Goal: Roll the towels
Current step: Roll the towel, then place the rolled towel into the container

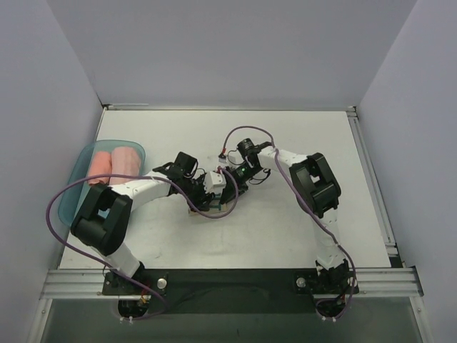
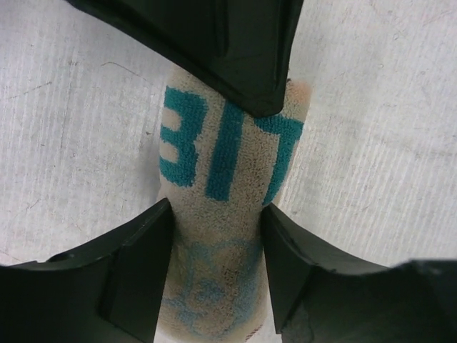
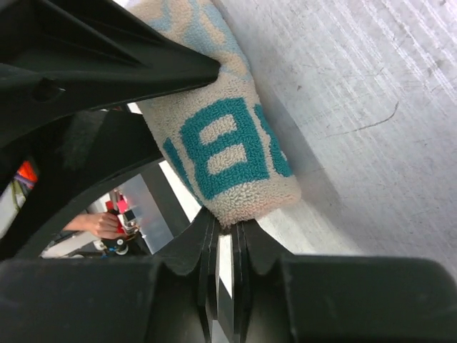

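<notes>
The last towel [image 2: 221,157], whitish with teal lettering, lay rolled on the table [image 2: 371,179], clasped on both flanks by the left gripper [image 2: 218,214], with the right gripper [image 3: 225,232] closed tight at its end. Rolling looked done, so the next move likely called for carrying it, without letting it unwind, to the teal tray [image 1: 71,187] beside the two pinkish rolls [image 1: 114,161]. Whether the right fingers [image 3: 203,246] pinched any cloth was unclear, and from above both grippers hid the roll.

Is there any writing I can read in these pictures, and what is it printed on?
"BIT": big teal letters on the rolled towel, left wrist view; the B partly curves out of sight.
"B" plus part of a second letter: same towel, right wrist view.
Paler letters elsewhere on the roll: too blurred to read.
Top view: nothing readable.
</notes>
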Motion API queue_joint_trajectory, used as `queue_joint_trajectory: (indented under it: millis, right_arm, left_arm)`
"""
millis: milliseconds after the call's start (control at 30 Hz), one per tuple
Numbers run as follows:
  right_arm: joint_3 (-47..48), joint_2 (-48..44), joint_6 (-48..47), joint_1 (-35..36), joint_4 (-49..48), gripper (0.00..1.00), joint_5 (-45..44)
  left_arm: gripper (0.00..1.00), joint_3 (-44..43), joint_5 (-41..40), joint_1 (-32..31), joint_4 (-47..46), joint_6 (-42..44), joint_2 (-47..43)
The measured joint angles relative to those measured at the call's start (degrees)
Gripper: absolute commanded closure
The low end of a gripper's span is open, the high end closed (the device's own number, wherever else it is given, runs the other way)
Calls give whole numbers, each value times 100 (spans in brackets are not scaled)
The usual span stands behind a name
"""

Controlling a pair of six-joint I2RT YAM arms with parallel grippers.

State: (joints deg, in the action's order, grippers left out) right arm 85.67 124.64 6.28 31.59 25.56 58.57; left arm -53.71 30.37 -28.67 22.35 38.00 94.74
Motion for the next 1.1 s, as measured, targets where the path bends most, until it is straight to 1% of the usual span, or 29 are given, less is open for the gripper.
queue_joint_trajectory:
  millis: [133,233,367,467,500,567,700,733,767,800,833,867,900,933,967,1100]
  right_arm:
    - [0,17,192,-63,-72,100,177]
    - [0,81,376,-90,-129,100,358]
    - [0,168,627,-92,-186,100,590]
    - [0,216,780,-114,-216,100,715]
    - [0,240,837,-133,-238,100,769]
    - [0,286,918,-173,-264,100,833]
    - [11,358,1029,-260,-291,100,929]
    - [17,367,1045,-282,-297,94,944]
    - [20,367,1056,-310,-304,76,946]
    - [31,367,1095,-337,-306,67,949]
    - [39,367,1099,-369,-321,60,955]
    - [44,367,1113,-409,-361,41,968]
    - [50,361,1134,-466,-391,34,970]
    - [50,343,1099,-527,-424,28,962]
    - [50,323,1067,-603,-439,25,949]
    - [31,-4,990,-1080,-424,21,857]
  left_arm:
    - [32,210,-391,-234,-122,133,-188]
    - [32,476,-809,-474,-254,275,-407]
    - [33,647,-1298,-745,-356,439,-474]
    - [39,656,-1478,-835,-380,481,-472]
    - [45,654,-1513,-841,-393,492,-466]
    - [51,638,-1539,-844,-426,509,-431]
    - [71,544,-1550,-850,-459,553,-306]
    - [80,511,-1547,-850,-455,553,-278]
    - [84,474,-1547,-850,-452,535,-243]
    - [88,439,-1541,-848,-450,501,-210]
    - [96,400,-1526,-841,-426,455,-181]
    - [100,372,-1506,-824,-400,411,-160]
    - [100,345,-1464,-776,-369,345,-151]
    - [100,310,-1355,-704,-306,249,-151]
    - [100,271,-1252,-619,-214,140,-149]
    - [100,59,-820,-50,490,-439,-203]
